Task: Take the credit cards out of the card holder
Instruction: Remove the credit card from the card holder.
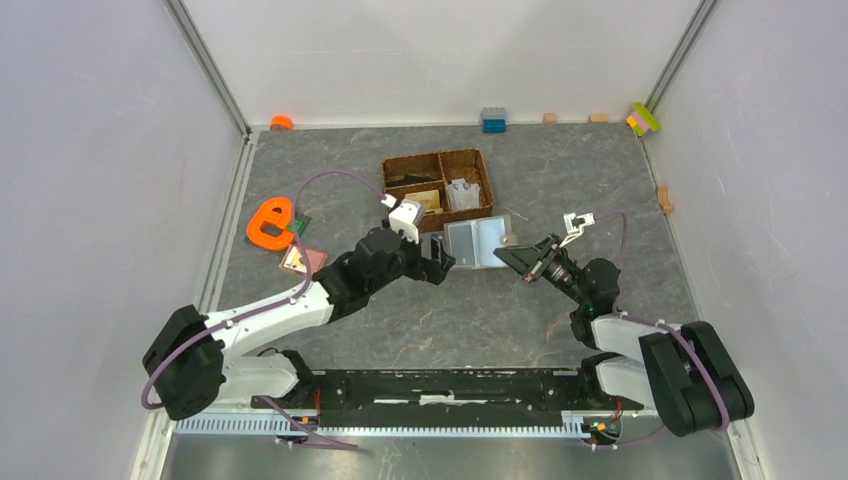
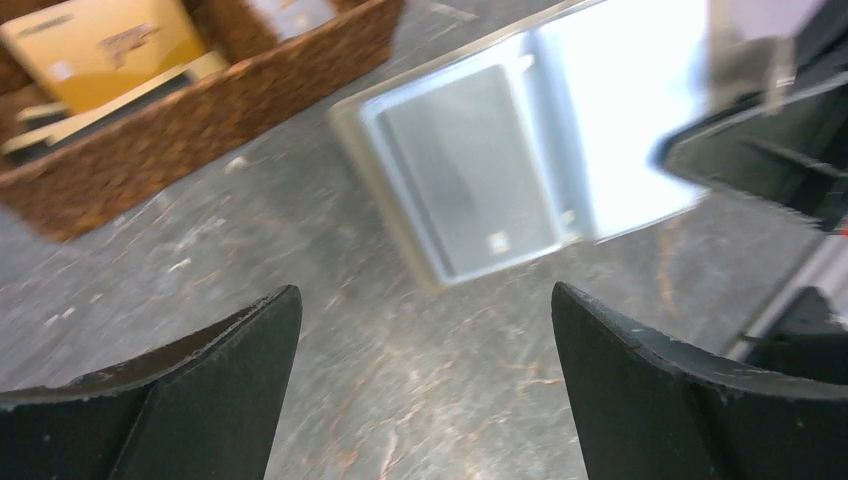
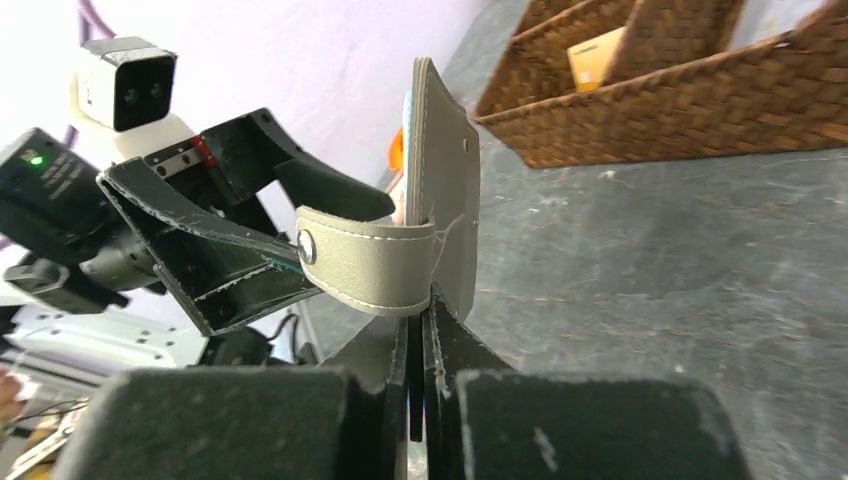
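On the grey table [image 1: 560, 180], the brown woven basket [image 1: 430, 156] sits near the middle of the far edge. The card holder [image 1: 476, 243] is held open in the air just before its near wall, between the 2 arms. The right gripper [image 3: 418, 320] is pinched tight on the holder's tab-side edge, and the left gripper [image 2: 422, 290] hangs beside it, spread wide and empty. 1 orange-tan credit card [image 2: 100, 45] lies in the basket. I'd have the left narrow, come in low and slide any remaining card out flat while the right pins the case.

I see a grey-olive holder [image 1: 477, 243] with silvery-blue insides, a brown woven basket [image 1: 432, 157], an orange-tan card [image 2: 100, 45] and a grey veined counter [image 1: 450, 310].
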Robot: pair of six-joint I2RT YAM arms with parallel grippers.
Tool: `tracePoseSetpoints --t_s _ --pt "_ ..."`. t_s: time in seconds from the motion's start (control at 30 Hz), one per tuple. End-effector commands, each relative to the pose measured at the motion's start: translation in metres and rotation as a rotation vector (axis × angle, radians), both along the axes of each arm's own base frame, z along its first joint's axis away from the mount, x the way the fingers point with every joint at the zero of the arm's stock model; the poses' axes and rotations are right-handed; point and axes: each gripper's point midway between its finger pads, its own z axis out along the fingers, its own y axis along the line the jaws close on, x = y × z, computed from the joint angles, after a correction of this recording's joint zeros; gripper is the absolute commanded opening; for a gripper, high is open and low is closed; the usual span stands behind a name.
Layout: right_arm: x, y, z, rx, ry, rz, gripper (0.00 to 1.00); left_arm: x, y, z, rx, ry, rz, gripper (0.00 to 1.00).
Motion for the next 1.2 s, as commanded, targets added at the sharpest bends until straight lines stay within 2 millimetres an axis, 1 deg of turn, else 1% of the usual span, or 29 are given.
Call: tracePoseSetpoints --t_s 0.0,0.07,0.17,0.23,0.27,0.33,0.4,0.43,0.47,0.53,0.57,0.63,0.7,0.77,0.83,0.87,0.9,0.93,0.97,1.03,1.1,1.17 --pt "-0.022 0.009 0.049 0.153 -0.130 0.126 0.00 -0.015 -0.042 0.047 -0.258 -0.065 -0.184 1.00" --pt "-0.027 0.011 0.054 0.175 -0.138 0.151 0.00 -0.023 -0.046 0.053 -0.325 -0.086 -0.233 1.00" --pt "-0.033 0.011 0.060 0.194 -0.152 0.167 0.00 -0.022 -0.041 0.049 -0.365 -0.078 -0.219 1.00" --pt "-0.033 0.011 0.061 0.192 -0.155 0.166 0.00 -0.022 -0.042 0.049 -0.402 -0.051 -0.230 1.00" --pt "-0.033 0.010 0.061 0.188 -0.157 0.163 0.00 -0.021 -0.042 0.048 -0.408 -0.038 -0.229 1.00" --pt "-0.034 0.010 0.061 0.188 -0.160 0.164 0.00 -0.013 -0.039 0.038 -0.385 0.003 -0.187 1.00" --pt "-0.034 0.010 0.061 0.186 -0.159 0.166 0.00 -0.009 -0.038 0.031 -0.369 0.016 -0.178 1.00" --pt "-0.034 0.010 0.060 0.184 -0.159 0.164 0.00 -0.010 -0.039 0.030 -0.373 0.021 -0.196 1.00" --pt "-0.033 0.011 0.058 0.180 -0.151 0.166 0.00 -0.014 -0.043 0.032 -0.392 0.016 -0.231 1.00" --pt "-0.032 0.013 0.055 0.179 -0.127 0.179 0.00 -0.025 -0.056 0.036 -0.429 0.029 -0.337 1.00" --pt "-0.033 0.014 0.056 0.185 -0.127 0.193 0.00 -0.032 -0.063 0.037 -0.447 0.047 -0.388 1.00" --pt "-0.037 0.015 0.063 0.209 -0.147 0.222 0.00 -0.040 -0.071 0.046 -0.495 0.044 -0.468 0.96" --pt "-0.036 0.016 0.061 0.211 -0.140 0.229 0.00 -0.044 -0.070 0.055 -0.541 0.029 -0.514 0.88" --pt "-0.027 0.017 0.048 0.174 -0.101 0.209 0.00 -0.043 -0.063 0.064 -0.563 0.006 -0.507 0.73" --pt "-0.018 0.017 0.033 0.125 -0.070 0.177 0.02 -0.039 -0.057 0.063 -0.553 -0.016 -0.470 0.53" --pt "-0.014 0.017 0.025 0.098 -0.050 0.163 0.04 -0.035 -0.054 0.060 -0.541 -0.019 -0.437 0.42" --pt "-0.010 0.017 0.021 0.076 -0.043 0.157 0.06 -0.031 -0.051 0.056 -0.525 -0.017 -0.413 0.31" --pt "-0.007 0.017 0.014 0.047 -0.028 0.149 0.07 -0.027 -0.050 0.053 -0.512 -0.013 -0.388 0.22" --pt "-0.004 0.017 0.012 0.025 -0.025 0.143 0.06 -0.025 -0.049 0.049 -0.498 0.000 -0.371 0.15" --pt "0.001 0.017 0.003 -0.039 -0.015 0.123 0.02 -0.021 -0.049 0.046 -0.489 0.016 -0.353 0.08" --pt "0.005 0.017 -0.002 -0.100 -0.020 0.103 0.00 -0.020 -0.050 0.044 -0.489 0.028 -0.348 0.07" --pt "0.005 0.021 0.003 -0.126 -0.049 0.106 0.00 -0.016 -0.050 0.038 -0.473 0.049 -0.325 0.02"
